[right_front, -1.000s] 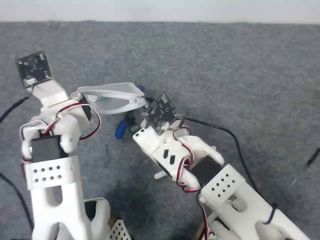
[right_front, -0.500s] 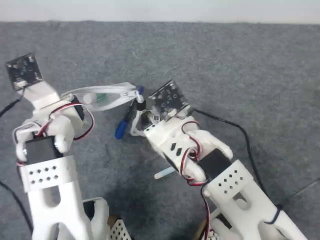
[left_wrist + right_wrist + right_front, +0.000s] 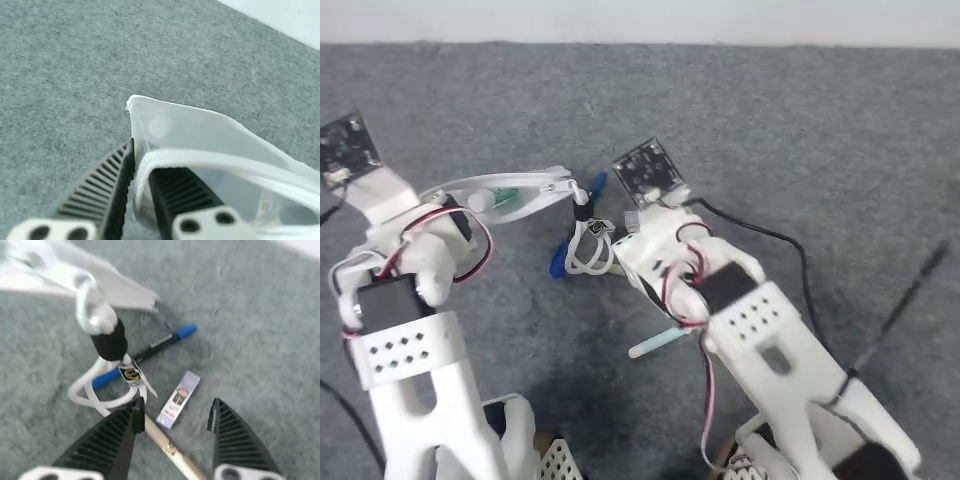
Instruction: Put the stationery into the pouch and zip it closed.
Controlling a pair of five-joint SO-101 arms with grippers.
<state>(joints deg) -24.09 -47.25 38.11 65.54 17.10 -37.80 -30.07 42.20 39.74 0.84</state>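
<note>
One clear pouch (image 3: pixel 515 192) is held at the left above the grey mat (image 3: pixel 800 130), its edge clamped between the jaws of the left gripper (image 3: pixel 137 150). The right gripper (image 3: pixel 176 410) is poised with jaws apart over three loose pieces just right of the pouch: one blue pen (image 3: pixel 160 344), one small wrapped block (image 3: pixel 179 399) and one pale pencil (image 3: pixel 170 447). One white cord loop (image 3: pixel 86 378) is hung from the pouch's zipper end.

Zip pull (image 3: pixel 111 342) seemingly across the pen (image 3: pixel 160 342)

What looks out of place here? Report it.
The pouch is pinched by one edge in the left jaws, while the blue-capped pen, pencil and small packet lie scattered on the carpet outside it.
</note>
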